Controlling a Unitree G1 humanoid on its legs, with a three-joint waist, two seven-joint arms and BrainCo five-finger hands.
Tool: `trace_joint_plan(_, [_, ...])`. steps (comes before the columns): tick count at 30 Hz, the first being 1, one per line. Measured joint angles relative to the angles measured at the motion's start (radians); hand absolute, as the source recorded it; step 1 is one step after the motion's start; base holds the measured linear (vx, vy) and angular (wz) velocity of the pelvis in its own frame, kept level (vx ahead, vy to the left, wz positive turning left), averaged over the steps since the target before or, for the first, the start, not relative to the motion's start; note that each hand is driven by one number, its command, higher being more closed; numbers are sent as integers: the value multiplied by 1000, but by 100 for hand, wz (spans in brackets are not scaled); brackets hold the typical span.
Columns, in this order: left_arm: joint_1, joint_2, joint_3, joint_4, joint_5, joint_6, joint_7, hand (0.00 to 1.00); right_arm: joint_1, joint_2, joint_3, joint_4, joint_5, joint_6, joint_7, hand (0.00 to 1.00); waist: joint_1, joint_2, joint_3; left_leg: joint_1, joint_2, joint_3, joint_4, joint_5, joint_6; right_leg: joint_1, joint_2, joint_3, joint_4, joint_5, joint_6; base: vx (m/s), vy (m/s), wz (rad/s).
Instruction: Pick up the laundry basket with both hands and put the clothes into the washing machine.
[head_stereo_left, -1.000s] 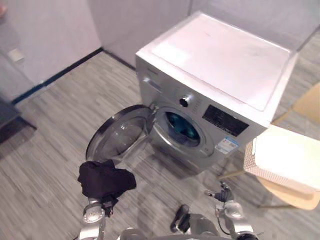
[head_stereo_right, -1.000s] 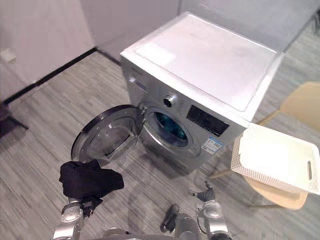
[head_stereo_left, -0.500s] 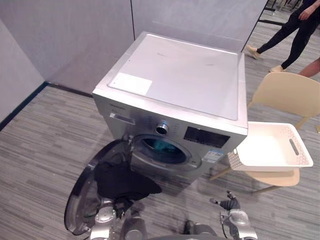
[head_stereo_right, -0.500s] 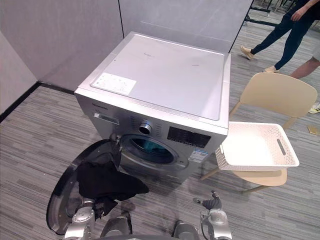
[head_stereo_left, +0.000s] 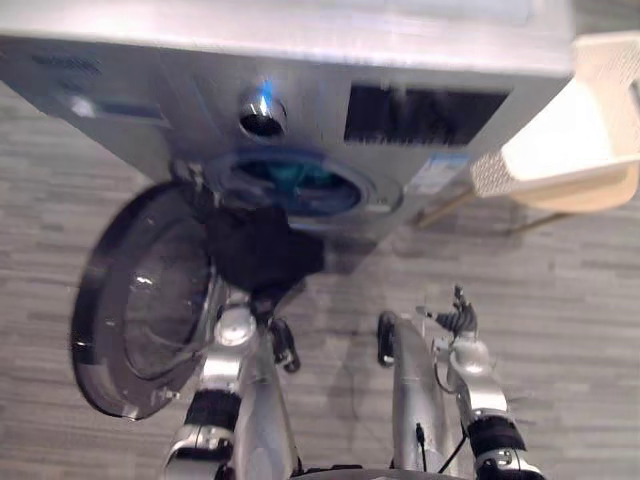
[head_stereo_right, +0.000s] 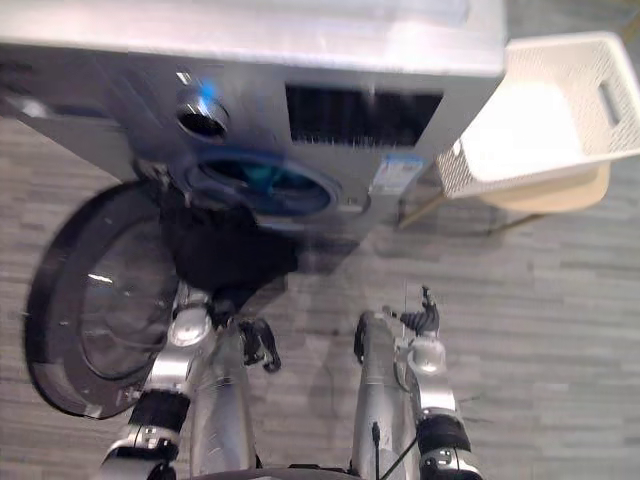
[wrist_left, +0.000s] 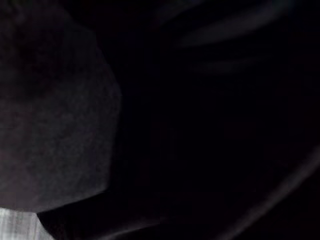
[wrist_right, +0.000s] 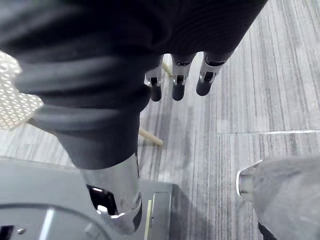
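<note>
Now one bunched black garment (head_stereo_left: 262, 250) is gripped in your left hand (head_stereo_left: 233, 326), at the one washing machine (head_stereo_left: 300, 70)'s mouth; your right hand (head_stereo_left: 458, 318) hangs slack, empty.

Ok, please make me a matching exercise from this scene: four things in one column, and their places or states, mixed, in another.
1 black garment
2 washer door
3 laundry basket
4 right robot hand

a on the beige chair
b swung open
c holding nothing
d just before the drum opening

Pairs: 1-d, 2-b, 3-a, 4-c
</note>
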Motion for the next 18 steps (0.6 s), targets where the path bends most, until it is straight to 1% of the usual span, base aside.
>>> trace_joint_plan(1, [-45, 1, 0, -2, 0, 0, 12, 100, -22, 4, -1, -21, 6, 0, -13, 0, 1, 0, 11, -62, 9, -14, 55, -10, 9, -61, 0, 2, 57, -10, 3, -103, -50, -3])
trace_joint_plan(2, [-62, 1, 0, -7, 0, 0, 22, 100, -32, 8, -1, -36, 7, -1, -19, 0, 1, 0, 11, -99, 15, -19, 85, -17, 11, -97, 1, 5, 89, -18, 4, -92, -60, -3])
trace_joint_plan(3, [-97, 3, -3, -15, 2, 0, 41, 100, -51, 12, -1, -58, 9, -4, -34, 0, 3, -1, 12, -169, 16, -33, 137, -29, 12, -168, 1, 13, 147, -32, 3, -76, -71, -3])
trace_joint_plan(4, [-122, 5, -5, -19, 4, 0, 54, 100, -61, 13, -1, -72, 17, -6, -36, 0, 4, -2, 18, -209, 18, -41, 171, -33, 15, -211, 2, 20, 186, -43, 7, -79, -91, 1])
trace_joint_plan(5, [-150, 14, -9, -21, 5, 1, 71, 100, -69, 14, -1, -78, 17, -12, -43, 0, 4, -2, 29, -246, 20, -53, 207, -39, 19, -244, 1, 22, 225, -55, 4, -48, -65, 2])
trace_joint_plan(7, [-191, 41, -16, -42, 6, 6, 93, 100, -69, 20, -2, -89, 18, -20, -60, 0, 3, -3, 30, -313, 29, -72, 256, -50, 21, -305, 6, 21, 275, -70, 5, -46, -67, -1])
trace_joint_plan(8, [-227, 63, -25, -59, 12, 7, 110, 100, -59, 24, -8, -113, 18, -21, -72, 0, 2, -4, 32, -349, 29, -84, 282, -57, 13, -338, 10, 22, 303, -77, 3, -58, -90, -2])
trace_joint_plan(9, [-247, 77, -30, -66, 18, 8, 120, 100, -53, 29, -16, -135, 19, -24, -74, 0, 1, -6, 33, -364, 29, -90, 294, -58, 13, -352, 10, 22, 317, -80, 1, -43, -71, 0])
trace_joint_plan(11, [-338, 124, -37, -88, 69, 11, 166, 100, -32, 31, -19, -179, 22, -56, -80, 0, -4, -11, 35, -408, 29, -111, 330, -60, 14, -392, 9, 20, 361, -96, -2, -37, -75, 5])
trace_joint_plan(12, [-364, 133, -38, -91, 86, 13, 180, 100, -27, 32, -19, -189, 25, -65, -80, 0, -5, -12, 35, -414, 29, -112, 335, -60, 14, -398, 9, 20, 370, -100, -3, -24, -70, 9])
trace_joint_plan(13, [-406, 149, -38, -101, 116, 17, 211, 100, -19, 32, -18, -203, 26, -80, -80, 0, -7, -12, 35, -425, 29, -116, 344, -60, 14, -409, 9, 20, 383, -103, -6, -19, -64, 5])
trace_joint_plan(15, [-472, 187, -40, -117, 158, 23, 260, 100, -18, 38, -17, -209, 26, -108, -81, 0, -22, -13, 35, -441, 29, -124, 351, -59, 14, -423, 10, 16, 393, -105, -9, -13, -62, 1])
trace_joint_plan(18, [-553, 218, -51, -117, 193, 34, 304, 100, -13, 39, -17, -213, 26, -135, -93, 0, -37, -14, 35, -467, 29, -134, 355, -58, 12, -441, 13, 8, 395, -105, -10, -1, -25, 0])
